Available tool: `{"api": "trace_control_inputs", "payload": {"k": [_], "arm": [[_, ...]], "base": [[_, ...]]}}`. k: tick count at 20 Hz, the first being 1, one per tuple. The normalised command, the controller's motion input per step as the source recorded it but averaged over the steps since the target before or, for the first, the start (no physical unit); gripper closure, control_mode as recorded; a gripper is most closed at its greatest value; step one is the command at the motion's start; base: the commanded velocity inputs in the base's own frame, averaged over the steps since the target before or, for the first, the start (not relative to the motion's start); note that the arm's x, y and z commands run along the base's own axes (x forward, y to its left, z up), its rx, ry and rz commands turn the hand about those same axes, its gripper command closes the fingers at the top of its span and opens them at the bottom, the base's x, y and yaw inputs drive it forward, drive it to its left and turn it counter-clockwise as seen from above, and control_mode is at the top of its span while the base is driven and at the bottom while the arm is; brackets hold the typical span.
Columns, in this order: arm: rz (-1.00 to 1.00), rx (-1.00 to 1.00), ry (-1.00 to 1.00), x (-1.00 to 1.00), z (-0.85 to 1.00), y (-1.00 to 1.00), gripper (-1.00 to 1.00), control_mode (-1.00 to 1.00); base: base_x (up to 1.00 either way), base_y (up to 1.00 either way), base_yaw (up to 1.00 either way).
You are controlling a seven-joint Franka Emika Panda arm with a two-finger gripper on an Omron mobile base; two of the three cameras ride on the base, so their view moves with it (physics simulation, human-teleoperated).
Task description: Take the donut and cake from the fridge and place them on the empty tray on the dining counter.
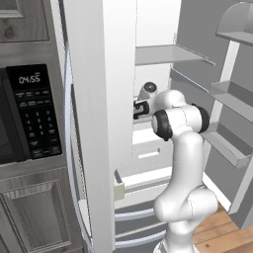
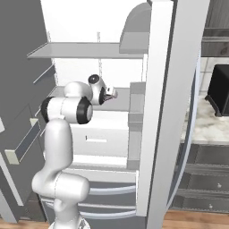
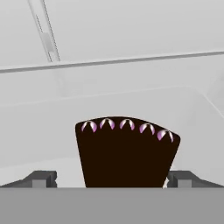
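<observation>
The fridge [image 1: 168,54] stands open, showing its white interior and shelves. In the hand view the cake [image 3: 127,153], a dark brown wedge with a row of pink-white dollops along its top edge, rests on a white fridge shelf [image 3: 52,109]. My gripper [image 3: 113,179] is open and level with the cake, one fingertip [image 3: 41,178] at its left and the other at its right. From the right base view the hand [image 2: 107,94] reaches into the fridge at middle-shelf height. The donut, the tray and the dining counter are out of view.
A built-in black microwave [image 1: 29,113] sits left of the fridge. The open left fridge door with its bins [image 2: 27,138] and the right door [image 2: 170,112] flank the arm. A marble counter [image 2: 203,125] with a black appliance [image 2: 219,89] lies at the right.
</observation>
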Motion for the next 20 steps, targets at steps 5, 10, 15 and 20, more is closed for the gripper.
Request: {"api": "trace_control_inputs", "payload": {"k": [5,10,15,20], "arm": [[0.0,0.0,0.0,0.19,-0.27,0.0,-1.0,-1.0],[0.0,0.0,0.0,0.17,-0.21,-0.04,-1.0,-1.0],[0.0,0.01,0.0,0.06,-0.17,-0.05,1.0,-1.0],[0.01,0.05,0.0,0.0,-0.13,-0.23,1.0,-1.0]], "base": [[0.0,0.0,0.0],[0.0,0.0,0.0],[0.0,0.0,0.0],[0.0,0.0,0.0]]}}
